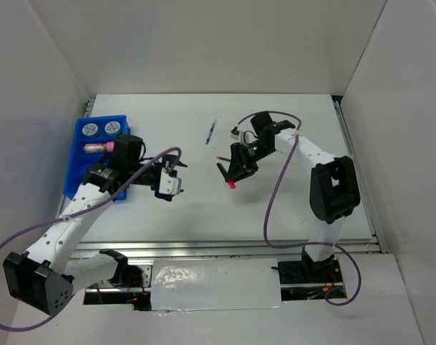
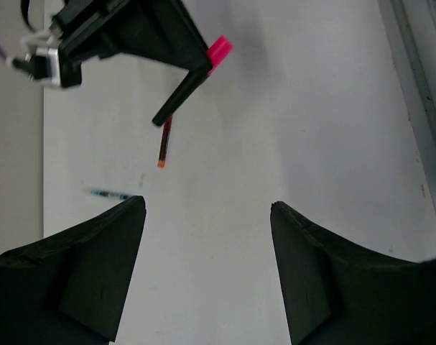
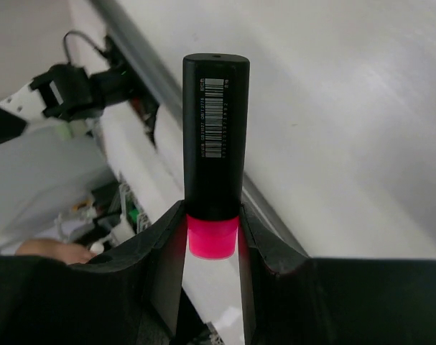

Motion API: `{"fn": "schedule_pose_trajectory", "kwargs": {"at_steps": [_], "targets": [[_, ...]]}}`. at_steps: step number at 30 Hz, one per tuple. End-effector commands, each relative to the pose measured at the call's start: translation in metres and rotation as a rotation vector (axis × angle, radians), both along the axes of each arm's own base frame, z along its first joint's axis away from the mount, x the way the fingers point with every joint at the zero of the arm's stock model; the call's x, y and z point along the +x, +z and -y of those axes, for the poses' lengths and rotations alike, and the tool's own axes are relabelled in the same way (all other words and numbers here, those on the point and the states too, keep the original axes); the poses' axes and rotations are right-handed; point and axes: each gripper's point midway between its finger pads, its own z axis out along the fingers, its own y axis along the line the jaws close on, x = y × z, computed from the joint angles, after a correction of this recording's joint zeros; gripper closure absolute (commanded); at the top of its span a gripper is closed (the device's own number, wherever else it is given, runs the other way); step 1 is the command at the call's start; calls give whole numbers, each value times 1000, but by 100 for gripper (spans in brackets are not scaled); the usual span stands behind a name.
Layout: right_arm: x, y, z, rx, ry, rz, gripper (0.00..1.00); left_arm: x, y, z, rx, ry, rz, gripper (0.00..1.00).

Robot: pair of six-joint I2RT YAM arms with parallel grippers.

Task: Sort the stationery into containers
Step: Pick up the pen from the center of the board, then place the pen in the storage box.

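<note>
My right gripper [image 1: 229, 178] is shut on a black-pink highlighter [image 3: 216, 136], held above the table's middle with the pink cap [image 1: 232, 185] between the fingers. My left gripper [image 1: 179, 168] is open and empty, just right of the blue tray [image 1: 75, 172] and pointing at the right gripper. The tray holds two tape rolls [image 1: 90, 129] [image 1: 113, 128] and a pink marker [image 1: 99, 147]. A blue pen [image 1: 211, 131] and a red pen [image 1: 220, 154] lie on the table; both show in the left wrist view, the red pen [image 2: 164, 140] and the blue pen [image 2: 108, 193]. The left arm hides part of the tray. No black-orange highlighter shows.
White walls enclose the table on the left, back and right. A metal rail [image 1: 225, 248] runs along the near edge. A purple cable [image 1: 275, 187] loops from the right arm over the table.
</note>
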Motion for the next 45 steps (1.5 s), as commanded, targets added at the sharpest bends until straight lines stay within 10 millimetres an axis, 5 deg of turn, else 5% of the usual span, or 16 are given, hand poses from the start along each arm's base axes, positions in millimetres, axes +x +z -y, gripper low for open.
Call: {"fn": "schedule_pose_trajectory", "kwargs": {"at_steps": [1, 5, 13, 32, 40, 41, 43, 45], "targets": [[-23, 41, -24, 176, 138, -12, 100, 0, 6, 21, 33, -87, 118, 18], [-45, 51, -35, 206, 213, -31, 100, -4, 4, 47, 55, -149, 107, 25], [-75, 59, -48, 243, 323, -20, 100, -4, -6, 64, 91, -191, 135, 32], [-84, 64, -62, 247, 386, -31, 100, -18, -24, 79, 170, -311, 95, 49], [-83, 64, -64, 237, 382, -23, 100, -30, -32, 81, 220, -349, 56, 76], [-83, 64, -64, 232, 387, -17, 98, -31, -32, 80, 219, -341, 54, 83], [-81, 64, -62, 222, 380, -3, 77, -32, -33, 77, 225, -325, 49, 90], [-73, 66, -56, 219, 353, 18, 42, -30, -34, 69, 221, -287, 33, 95]]}}
